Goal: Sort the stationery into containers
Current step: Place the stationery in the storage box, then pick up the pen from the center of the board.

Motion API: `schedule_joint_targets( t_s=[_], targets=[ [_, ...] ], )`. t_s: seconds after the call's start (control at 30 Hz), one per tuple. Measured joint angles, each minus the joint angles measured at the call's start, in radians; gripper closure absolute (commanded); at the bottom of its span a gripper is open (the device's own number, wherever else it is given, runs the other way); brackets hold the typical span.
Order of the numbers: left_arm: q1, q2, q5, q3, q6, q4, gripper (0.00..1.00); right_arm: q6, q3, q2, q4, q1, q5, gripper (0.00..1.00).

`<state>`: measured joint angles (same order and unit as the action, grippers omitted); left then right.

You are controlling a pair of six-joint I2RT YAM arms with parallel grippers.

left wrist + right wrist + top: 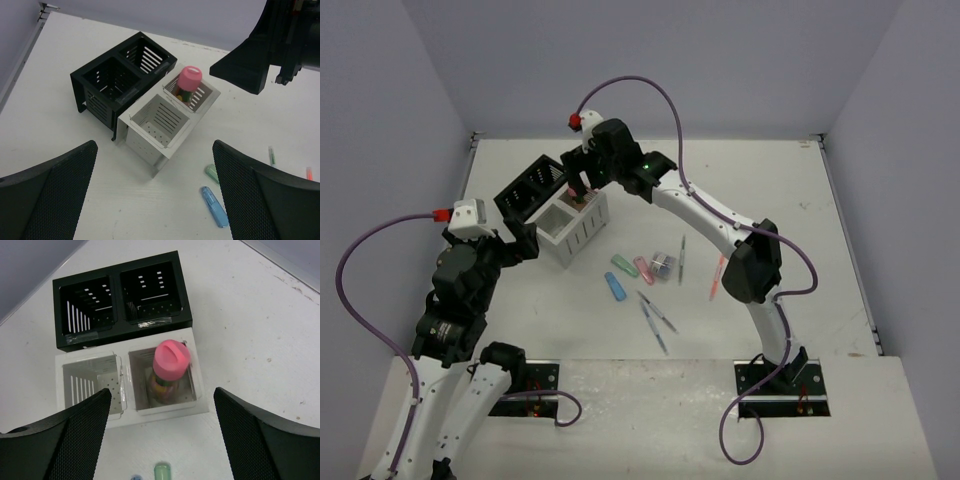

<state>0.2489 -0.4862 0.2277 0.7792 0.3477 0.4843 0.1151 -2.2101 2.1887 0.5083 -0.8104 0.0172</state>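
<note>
Now hovering above the white box point(124, 385) with the right fingers point(55, 435) spread wide and gripping nothing. Pink-capped bottle point(171, 360) upright straight below the gap between them, down in one compartment, touching neither finger. Holding the left fingers point(50, 195) just as wide and empty, both boxes ahead of them, black box point(116, 300) beyond the white.

Could go wrong on the way up: clipping the cap with a finger on a slanted lift and toppling the bottle, cap well proud of the rim. Could equally shove the light-looking white box off its place against the black one.

Seen only from the right wrist: straight down into all four compartments, nothing visible in the other three. Only from the left wrist: height of the cap over the rim. From above — blue stick point(617, 288), green stick point(624, 265), pink stick point(644, 269), grey pens point(657, 312) and orange pen point(718, 277) loose on the tabletop point(770, 180), well behind the right fingers.
</note>
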Motion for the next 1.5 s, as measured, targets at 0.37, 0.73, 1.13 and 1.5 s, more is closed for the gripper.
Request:
schedule_joint_targets(
  t_s=[0.37, 0.73, 1.13, 1.5],
  targets=[
    [0.0, 0.001, -0.004, 0.0, 0.0, 0.0, 0.0, 0.0, 0.225, -0.164, -0.018, 0.001, -0.047, 0.12],
    [0.0, -0.004, -0.013, 0.0, 0.0, 0.0, 0.0, 0.227, 0.902, -0.695, -0.053, 0.089, -0.188, 0.12],
    [0.0, -0.023, -0.018, -0.001, 0.0, 0.001, 0.0, 0.517, 1.257, -0.775, 0.045, 0.247, -0.444, 0.41],
    [0.0, -0.033, -0.034, -0.001, 0.0, 0.001, 0.0, 0.636, 1.31, -0.652, 0.052, 0.277, -0.408, 0.56]
  ],
)
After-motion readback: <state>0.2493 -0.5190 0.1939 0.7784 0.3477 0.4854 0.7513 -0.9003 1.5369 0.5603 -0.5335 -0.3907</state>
